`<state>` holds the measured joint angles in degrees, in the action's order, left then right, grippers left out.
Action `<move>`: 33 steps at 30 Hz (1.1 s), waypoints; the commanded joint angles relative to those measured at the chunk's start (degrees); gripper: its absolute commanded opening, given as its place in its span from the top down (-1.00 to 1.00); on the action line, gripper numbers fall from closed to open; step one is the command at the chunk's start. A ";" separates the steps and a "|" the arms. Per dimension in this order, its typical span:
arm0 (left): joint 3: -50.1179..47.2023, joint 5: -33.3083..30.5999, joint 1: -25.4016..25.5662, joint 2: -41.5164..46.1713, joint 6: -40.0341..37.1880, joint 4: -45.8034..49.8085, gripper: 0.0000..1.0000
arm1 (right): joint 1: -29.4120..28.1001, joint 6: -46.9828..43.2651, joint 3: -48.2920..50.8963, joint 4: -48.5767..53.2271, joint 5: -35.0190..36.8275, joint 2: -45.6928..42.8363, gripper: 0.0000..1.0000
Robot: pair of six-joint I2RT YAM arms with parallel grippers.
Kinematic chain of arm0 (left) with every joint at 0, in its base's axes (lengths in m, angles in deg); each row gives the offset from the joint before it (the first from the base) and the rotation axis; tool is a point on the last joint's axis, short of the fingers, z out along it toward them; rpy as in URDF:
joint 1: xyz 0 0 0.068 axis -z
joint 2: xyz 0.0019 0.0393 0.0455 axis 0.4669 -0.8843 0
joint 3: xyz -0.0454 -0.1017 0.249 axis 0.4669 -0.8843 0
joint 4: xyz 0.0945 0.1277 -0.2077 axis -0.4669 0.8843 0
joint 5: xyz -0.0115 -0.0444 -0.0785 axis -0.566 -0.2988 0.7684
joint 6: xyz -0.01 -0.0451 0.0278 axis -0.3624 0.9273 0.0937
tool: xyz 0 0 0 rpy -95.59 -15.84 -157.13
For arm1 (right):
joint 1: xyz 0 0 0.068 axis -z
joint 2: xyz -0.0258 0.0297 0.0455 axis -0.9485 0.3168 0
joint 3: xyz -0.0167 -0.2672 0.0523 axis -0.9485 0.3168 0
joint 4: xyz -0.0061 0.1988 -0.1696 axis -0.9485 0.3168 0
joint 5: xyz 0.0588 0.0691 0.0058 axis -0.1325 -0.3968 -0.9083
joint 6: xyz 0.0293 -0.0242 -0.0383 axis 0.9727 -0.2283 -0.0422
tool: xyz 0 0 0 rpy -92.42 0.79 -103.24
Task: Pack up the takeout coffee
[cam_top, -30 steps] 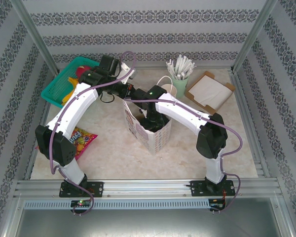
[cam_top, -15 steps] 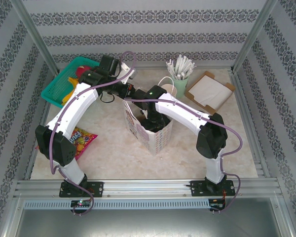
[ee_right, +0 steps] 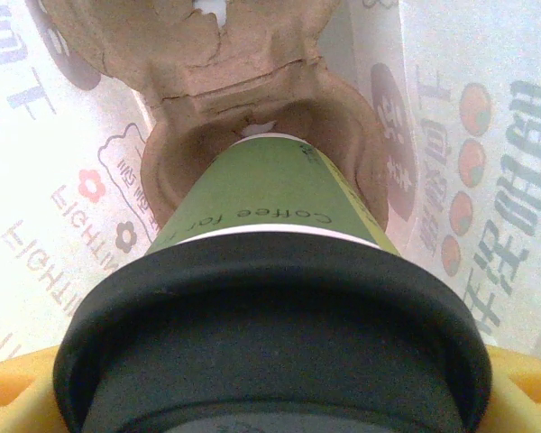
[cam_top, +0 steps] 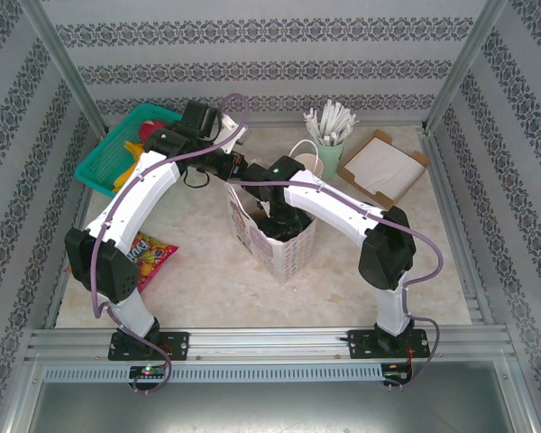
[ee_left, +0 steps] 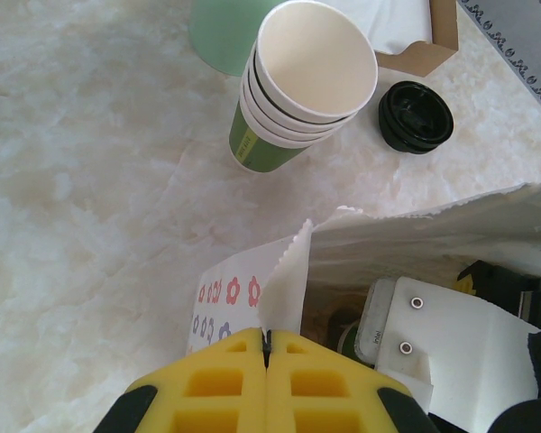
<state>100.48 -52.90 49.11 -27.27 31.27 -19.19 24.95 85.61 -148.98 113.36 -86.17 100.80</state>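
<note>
While left jaws pinch the bag rim (ee_left: 291, 275), right jaws clasp the takeout coffee (ee_right: 270, 203).

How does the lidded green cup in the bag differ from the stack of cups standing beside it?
The takeout coffee wears a black lid; the stacked cups are lidless, cream insides showing. The coffee is one cup, the stack several nested. The coffee sits inside the paper bag, its base in the pulp tray; the stack stands on the table outside. Both show green walls.
</note>
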 commanded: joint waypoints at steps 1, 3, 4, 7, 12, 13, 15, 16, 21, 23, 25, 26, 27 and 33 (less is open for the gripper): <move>1.23 1.02 0.29 -0.99 0.61 0.23 1.00 | 0.53 0.61 -0.64 1.96 1.93 0.53 -0.36; 1.28 1.02 0.31 -0.99 0.66 0.20 1.00 | 0.53 0.60 -0.56 1.84 1.96 0.54 -0.36; 1.28 1.02 0.26 -1.03 0.69 0.21 1.00 | 0.53 0.55 -0.56 1.87 1.96 0.45 -0.36; 1.28 1.03 0.31 -0.99 0.62 0.23 1.00 | 0.53 0.73 -0.45 1.87 1.90 0.54 -0.36; 1.28 1.02 0.32 -0.95 0.62 0.21 1.00 | 0.53 0.54 -0.42 1.79 1.83 0.61 -0.36; 1.28 1.02 0.33 -0.95 0.61 0.25 1.00 | 0.53 0.47 -0.47 1.74 1.70 0.63 -0.36; 1.27 1.06 0.31 -1.03 0.66 0.13 1.00 | 0.46 0.53 -0.48 1.70 1.70 0.63 -0.36; 1.28 1.02 0.27 -1.07 0.65 0.11 1.00 | 0.44 0.48 -0.47 1.62 1.65 0.63 -0.36; 1.36 1.05 0.27 -1.08 0.61 0.15 1.00 | 0.48 0.32 0.20 0.63 1.50 0.32 -0.36; 1.28 1.02 0.27 -1.08 0.70 0.13 1.00 | 0.43 0.26 0.46 -0.12 1.53 0.19 -0.35; 1.32 1.11 0.26 -1.08 0.72 0.12 1.00 | 0.45 0.22 0.50 -0.73 1.69 0.19 -0.35; 1.32 1.11 0.26 -1.08 0.71 0.20 1.00 | 0.44 0.23 0.58 -1.00 1.78 0.26 -0.35; 1.32 1.11 0.27 -1.08 0.71 0.20 1.00 | 0.40 0.21 0.56 -1.26 1.76 0.28 -0.35; 1.50 1.20 0.31 -1.15 0.83 0.30 1.00 | 0.42 0.36 0.57 -1.88 1.89 0.28 -0.35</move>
<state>100.48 -52.90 49.11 -27.27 31.32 -19.19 24.95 85.61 -148.98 112.27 -85.97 100.80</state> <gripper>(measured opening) 0.064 0.826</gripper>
